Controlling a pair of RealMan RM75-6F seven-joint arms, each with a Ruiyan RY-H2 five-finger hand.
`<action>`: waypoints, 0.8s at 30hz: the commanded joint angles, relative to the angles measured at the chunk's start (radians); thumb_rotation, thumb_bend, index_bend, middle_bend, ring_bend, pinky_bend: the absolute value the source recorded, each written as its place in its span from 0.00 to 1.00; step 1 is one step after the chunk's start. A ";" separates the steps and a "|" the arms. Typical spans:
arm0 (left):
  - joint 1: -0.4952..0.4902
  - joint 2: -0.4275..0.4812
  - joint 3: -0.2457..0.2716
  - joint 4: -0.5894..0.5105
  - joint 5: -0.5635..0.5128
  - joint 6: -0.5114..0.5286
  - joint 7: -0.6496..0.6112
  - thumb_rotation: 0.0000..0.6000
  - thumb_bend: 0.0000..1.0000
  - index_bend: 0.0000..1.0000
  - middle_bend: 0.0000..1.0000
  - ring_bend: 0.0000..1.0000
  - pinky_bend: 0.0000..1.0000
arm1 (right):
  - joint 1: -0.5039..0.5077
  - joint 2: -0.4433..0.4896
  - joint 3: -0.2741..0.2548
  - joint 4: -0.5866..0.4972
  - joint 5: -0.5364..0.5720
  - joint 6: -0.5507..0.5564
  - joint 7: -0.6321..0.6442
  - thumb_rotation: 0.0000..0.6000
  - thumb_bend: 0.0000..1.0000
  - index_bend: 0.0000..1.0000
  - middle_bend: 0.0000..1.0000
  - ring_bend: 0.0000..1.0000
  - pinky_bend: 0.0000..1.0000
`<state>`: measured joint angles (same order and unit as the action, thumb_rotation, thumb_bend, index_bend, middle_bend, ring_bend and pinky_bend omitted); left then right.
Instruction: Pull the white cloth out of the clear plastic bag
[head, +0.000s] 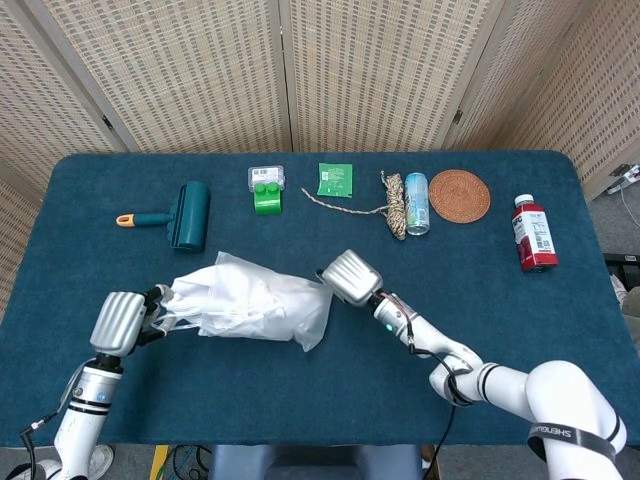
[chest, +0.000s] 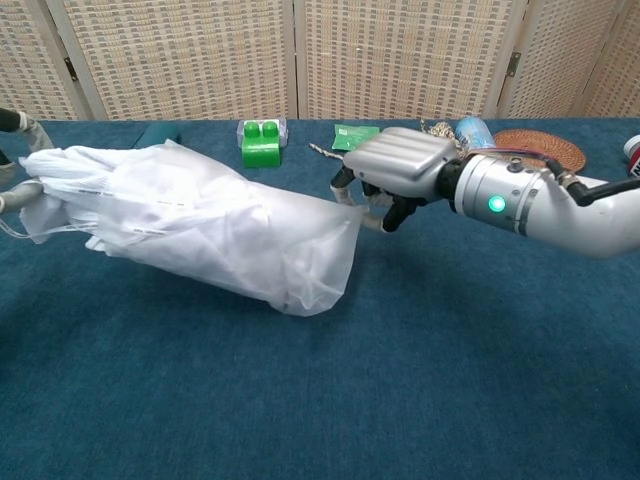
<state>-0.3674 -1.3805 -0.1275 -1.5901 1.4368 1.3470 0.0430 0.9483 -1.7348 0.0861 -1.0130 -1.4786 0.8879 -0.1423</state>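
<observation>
The clear plastic bag lies stretched across the table's front left, with the white cloth bunched inside it. My right hand pinches the bag's closed right end; the chest view shows this hand holding that corner off the table. My left hand grips the white cloth where it comes out of the bag's mouth at the left. Only its fingertips show at the chest view's left edge.
Along the far side stand a teal lint roller, a green block, a green packet, a coil of rope, a can and a woven coaster. A red bottle lies at the right.
</observation>
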 joint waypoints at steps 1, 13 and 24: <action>0.002 0.001 -0.002 0.007 -0.005 0.002 0.002 1.00 0.65 0.78 1.00 0.88 0.96 | -0.013 0.014 -0.001 -0.012 0.007 0.003 -0.007 1.00 0.47 0.60 1.00 1.00 1.00; 0.016 0.003 -0.015 0.039 -0.040 0.006 -0.012 1.00 0.65 0.78 1.00 0.88 0.96 | -0.063 0.070 -0.003 -0.047 0.031 0.022 -0.029 1.00 0.47 0.60 1.00 1.00 1.00; 0.017 -0.002 -0.016 0.048 -0.042 0.003 -0.017 1.00 0.65 0.78 1.00 0.88 0.96 | -0.150 0.181 -0.008 -0.131 0.074 0.076 -0.084 1.00 0.47 0.60 1.00 1.00 1.00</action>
<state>-0.3500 -1.3822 -0.1437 -1.5425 1.3942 1.3503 0.0261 0.8093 -1.5657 0.0795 -1.1327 -1.4126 0.9541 -0.2178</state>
